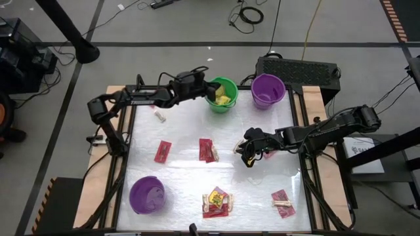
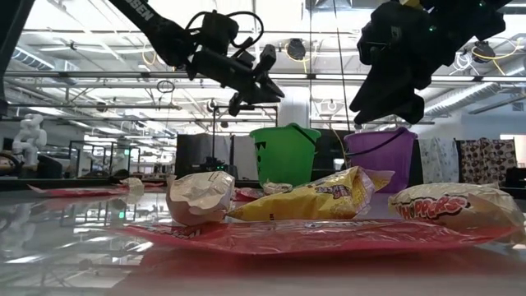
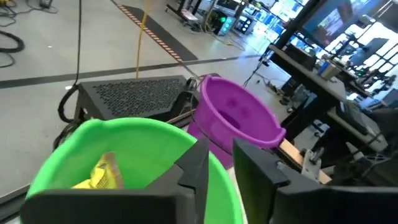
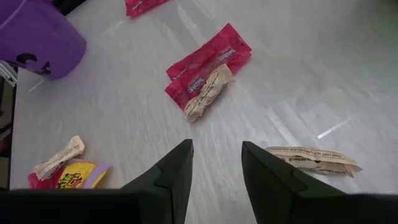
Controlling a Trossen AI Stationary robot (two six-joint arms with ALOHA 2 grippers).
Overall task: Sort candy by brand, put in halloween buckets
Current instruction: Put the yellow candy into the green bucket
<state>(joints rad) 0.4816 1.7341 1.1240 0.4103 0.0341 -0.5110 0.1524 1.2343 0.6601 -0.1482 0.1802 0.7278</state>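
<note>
Left wrist view shows the left tool [image 3: 214, 165] released over the green bucket [image 3: 74, 146]; right tool [image 4: 214, 168] released.

High cam: overhead, straight down, covers the whole desk [image 1: 216, 177] plus surrounding floor; left arm on picture-left, right arm on picture-right.
Low cam: at desk-top height, level, facing across into the room; nearest candy pile [image 2: 329, 201] fills the foreground, very close.
Left wrist cam: looks past its own fingers [image 3: 199, 168], close above the green bucket [image 3: 124, 149], with the far purple bucket [image 3: 239, 118] behind it.
Right wrist cam: angled down at the desk past its fingers [image 4: 177, 171], near a red packet [image 4: 211, 62].
Shared: high, low and left wrist all see both far buckets; right wrist and high share the near purple bucket [image 4: 37, 37].
</note>
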